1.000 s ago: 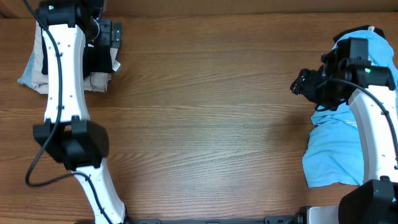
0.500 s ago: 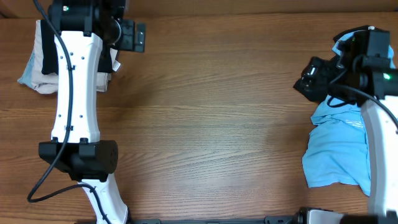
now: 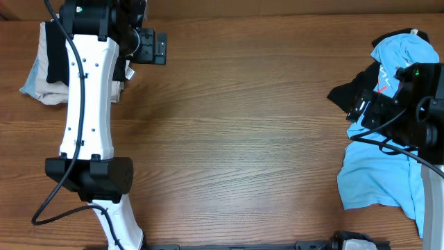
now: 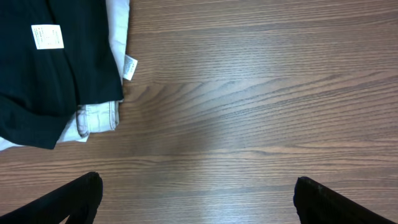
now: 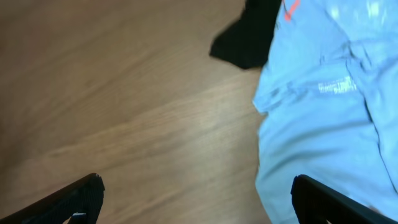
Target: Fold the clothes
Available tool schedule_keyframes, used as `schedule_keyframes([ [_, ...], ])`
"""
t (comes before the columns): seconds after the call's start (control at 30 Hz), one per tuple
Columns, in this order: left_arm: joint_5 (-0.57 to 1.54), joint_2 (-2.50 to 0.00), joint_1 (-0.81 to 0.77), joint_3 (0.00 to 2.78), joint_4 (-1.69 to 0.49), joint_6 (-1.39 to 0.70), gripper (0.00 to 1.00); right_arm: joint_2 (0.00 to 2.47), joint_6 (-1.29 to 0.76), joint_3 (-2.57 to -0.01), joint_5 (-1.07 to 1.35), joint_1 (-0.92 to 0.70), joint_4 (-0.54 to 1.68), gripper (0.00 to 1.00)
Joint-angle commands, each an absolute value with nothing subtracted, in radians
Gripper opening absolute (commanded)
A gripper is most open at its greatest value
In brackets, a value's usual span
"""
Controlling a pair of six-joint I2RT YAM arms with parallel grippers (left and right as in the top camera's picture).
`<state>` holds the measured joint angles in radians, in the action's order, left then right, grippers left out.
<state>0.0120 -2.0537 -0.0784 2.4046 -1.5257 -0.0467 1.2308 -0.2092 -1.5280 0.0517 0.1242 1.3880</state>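
The folded black T-shirt [image 4: 43, 74] lies on a cream garment [image 4: 99, 115] at the far-left edge of the table [image 3: 243, 139] (white label [image 4: 47, 36] facing up). It sits up and left of the left gripper [image 4: 198, 202], clear of its wide-apart jaws. Overhead, the left arm [image 3: 87, 90] hides the shirt's long axis. The right gripper [image 5: 198, 199], jaws also spread and holding nothing, hangs beside the light blue shirts [image 5: 336, 112].

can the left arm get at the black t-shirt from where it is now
Probably yes. The left end effector hangs open above the table just beside the black t-shirt, which lies on top of the cream garment with nothing covering it.
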Motion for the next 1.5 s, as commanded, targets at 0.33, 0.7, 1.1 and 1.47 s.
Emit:
schedule_keyframes([
  [0.33, 0.019, -2.035, -0.079, 2.410, -1.522, -0.060, 1.00, 1.237, -0.208, -1.544, 0.046, 0.125, 1.405, 1.00],
  [0.7, 0.019, -2.035, -0.079, 2.410, -1.522, -0.060, 1.00, 1.242, -0.208, -1.544, -0.024, 0.125, 1.411, 1.00],
  [1.1, 0.019, -2.035, -0.079, 2.410, -1.522, -0.060, 1.00, 0.934, -0.200, -1.125, -0.027, -0.022, 0.653, 1.00],
  [1.47, 0.019, -2.035, -0.079, 2.410, -1.522, -0.060, 1.00, 0.463, -0.209, -0.341, 0.085, -0.041, -0.003, 1.00],
])
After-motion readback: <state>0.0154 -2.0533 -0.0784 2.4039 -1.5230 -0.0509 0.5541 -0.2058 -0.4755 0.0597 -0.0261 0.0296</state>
